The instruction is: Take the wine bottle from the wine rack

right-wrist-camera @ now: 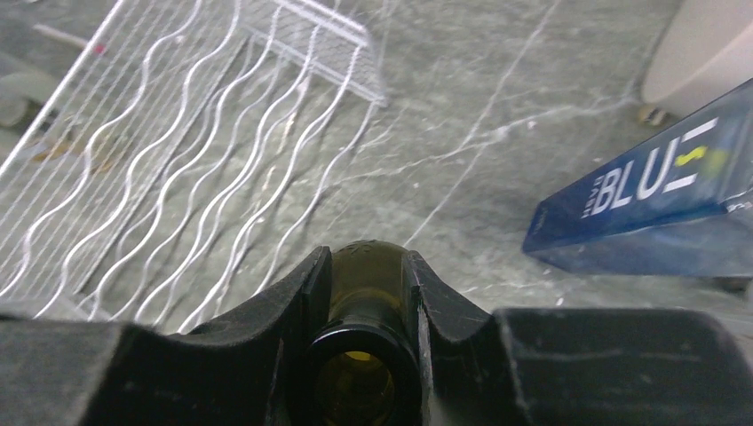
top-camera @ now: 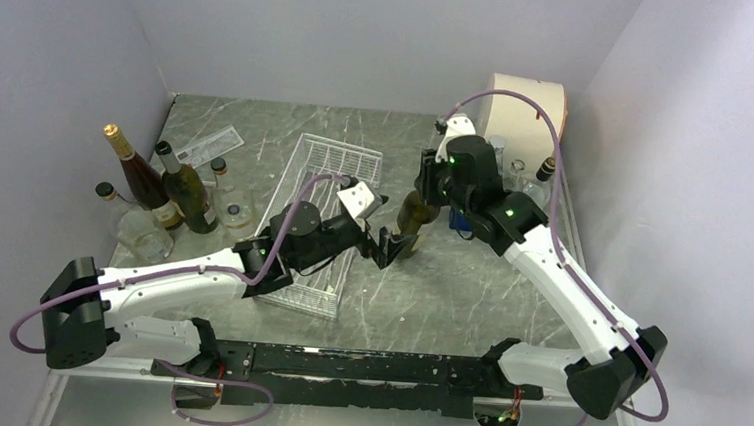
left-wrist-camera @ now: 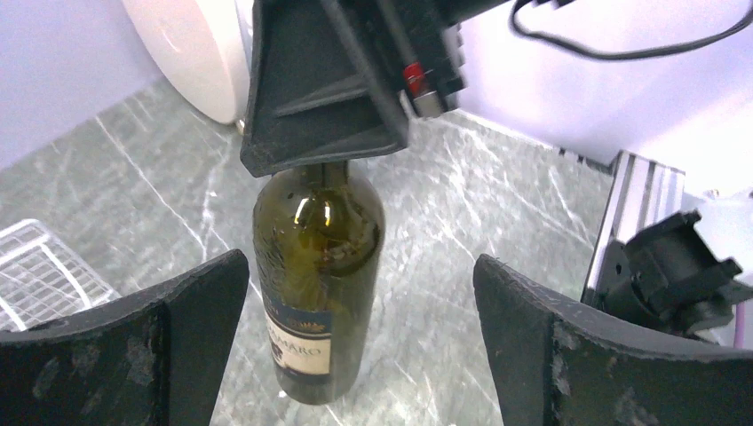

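Just right of the wine rack (top-camera: 332,160), off its wires and upright over the marble table (top-camera: 467,300), the wine bottle (top-camera: 415,214) is seen; whether its base is set on the stone or held just above it cannot be told. Dark green glass, a narrow neck, an open mouth and a paper label low on the body are shown; it is judged stiff, smooth and slippery, breakable if knocked or dropped, and fairly heavy by the glass alone; how much liquid is inside cannot be made out. The neck is clamped by the right gripper (right-wrist-camera: 364,275), closed on it from above just below the lip; a hold there is judged safe against slipping through, since the lip acts as a stop, though the body can swing beneath it. The left gripper (left-wrist-camera: 361,266) is spread fully wide, its fingers open toward the body but still short of it, neither touching the glass; nothing is held by it. For a steadier carry, a second hold across the body above the label is judged best. A cream drum (top-camera: 526,108) is stood at the far right corner; other bottles (top-camera: 159,188) are grouped well apart at the left.
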Robot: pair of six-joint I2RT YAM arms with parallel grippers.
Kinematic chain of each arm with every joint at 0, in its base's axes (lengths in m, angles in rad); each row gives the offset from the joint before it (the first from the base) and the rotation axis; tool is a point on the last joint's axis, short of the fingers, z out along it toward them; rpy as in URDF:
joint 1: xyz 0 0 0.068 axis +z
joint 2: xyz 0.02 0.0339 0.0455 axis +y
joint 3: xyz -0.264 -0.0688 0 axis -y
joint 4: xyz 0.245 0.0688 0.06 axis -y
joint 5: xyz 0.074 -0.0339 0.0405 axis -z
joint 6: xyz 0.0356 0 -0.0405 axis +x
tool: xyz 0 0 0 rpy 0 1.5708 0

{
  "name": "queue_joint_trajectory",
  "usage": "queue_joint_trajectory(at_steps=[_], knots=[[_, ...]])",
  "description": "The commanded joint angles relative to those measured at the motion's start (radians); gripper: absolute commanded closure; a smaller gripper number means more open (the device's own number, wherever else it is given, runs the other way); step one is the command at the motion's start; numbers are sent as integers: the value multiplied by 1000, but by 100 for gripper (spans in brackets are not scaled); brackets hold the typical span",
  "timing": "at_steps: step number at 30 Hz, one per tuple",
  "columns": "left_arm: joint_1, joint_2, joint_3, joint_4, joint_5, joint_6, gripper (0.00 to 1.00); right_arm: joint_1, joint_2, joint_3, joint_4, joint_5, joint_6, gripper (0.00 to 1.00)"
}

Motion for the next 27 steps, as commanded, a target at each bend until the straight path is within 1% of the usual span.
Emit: queue_joint_trajectory(at_steps=[1, 6, 11, 15, 17, 19, 27], knots=[[-6, -48, -20, 69, -99, 16, 0, -3, 67, 88, 108, 185, -60, 100], [-8, -73, -50, 96, -168, 36, 0, -23, 184, 169, 105, 292, -91, 100], [-8, -81, -64, 115, -190, 32, 0, -81, 229, 177, 170, 256, -102, 100], [-10, -70, -46, 90, -183, 33, 0, -125, 267, 193, 179, 241, -108, 100], [-9, -71, -48, 92, -186, 33, 0, -134, 273, 185, 189, 236, -106, 100], [-9, -74, -50, 96, -183, 34, 0, -168, 271, 173, 206, 227, -104, 100], [-9, -67, -49, 95, -170, 35, 0, -202, 279, 144, 251, 199, -115, 100]])
